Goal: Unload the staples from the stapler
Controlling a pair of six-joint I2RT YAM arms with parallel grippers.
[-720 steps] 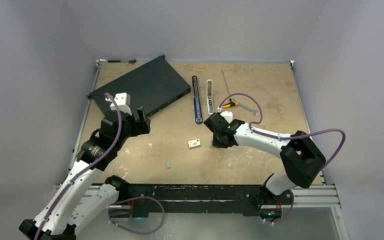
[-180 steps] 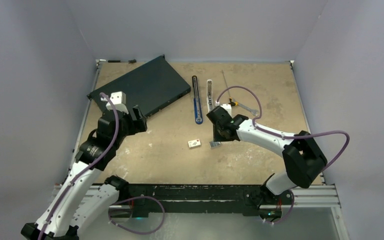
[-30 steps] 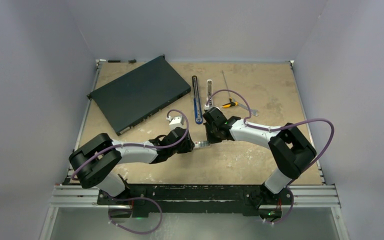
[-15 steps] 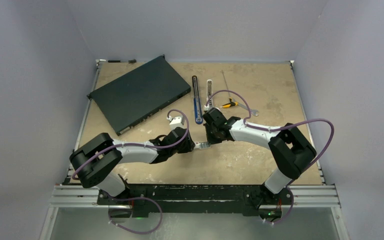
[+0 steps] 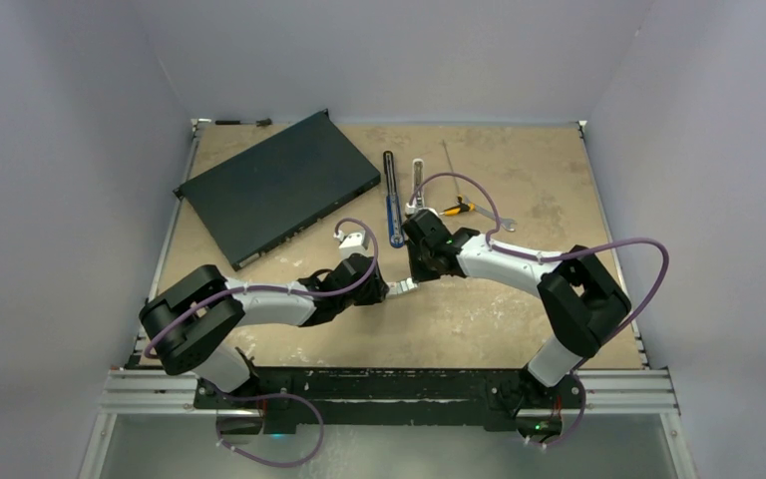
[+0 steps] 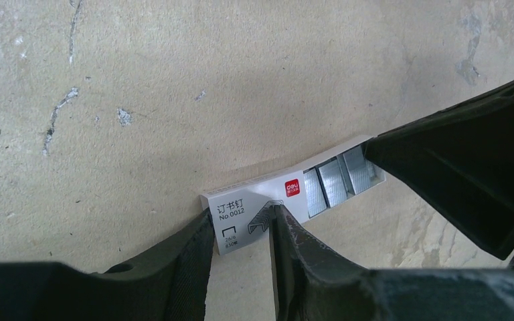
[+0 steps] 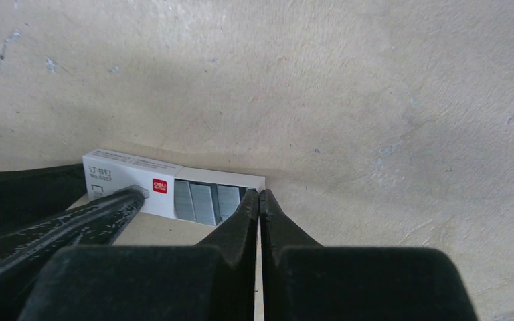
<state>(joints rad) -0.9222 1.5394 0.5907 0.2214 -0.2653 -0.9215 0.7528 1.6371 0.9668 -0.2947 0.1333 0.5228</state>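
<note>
Stapler [image 5: 390,180] sits apart in two pieces on the far middle of the worktop [image 5: 539,170]. The black-and-blue bar [image 5: 394,228] and the white-silver bar [image 5: 418,185] lie side by side, close but not touching, both running near to far. Neither claw touches them.

Staples [image 6: 334,180] in view are silvery-grey blocks packed in a row in the tray [image 7: 221,177] of a small white staple box [image 6: 254,204]. The tray is slid partway out of the box sleeve. The box lies flat on the worktop, nearer the arms than the bars, between the two claws.

Left claw [image 6: 241,214] is clamped on the printed end of the sleeve, one finger at the short end, the other on the printed top face.

Right claw [image 7: 260,194] has its fingers all but together, only a hairline gap between them, with the tips at the tray's open end. It looks like they pinch the tray's end wall, but the contact point is not clearly visible.

The two claws face each other across the box, left arm reaching in low from the left, right arm from the right.

Further out: a dark flat case [image 5: 279,185] lies at the far left. A yellow-handled screwdriver [image 5: 459,208] and a silver wrench [image 5: 496,220] lie just right of the white-silver bar.
</note>
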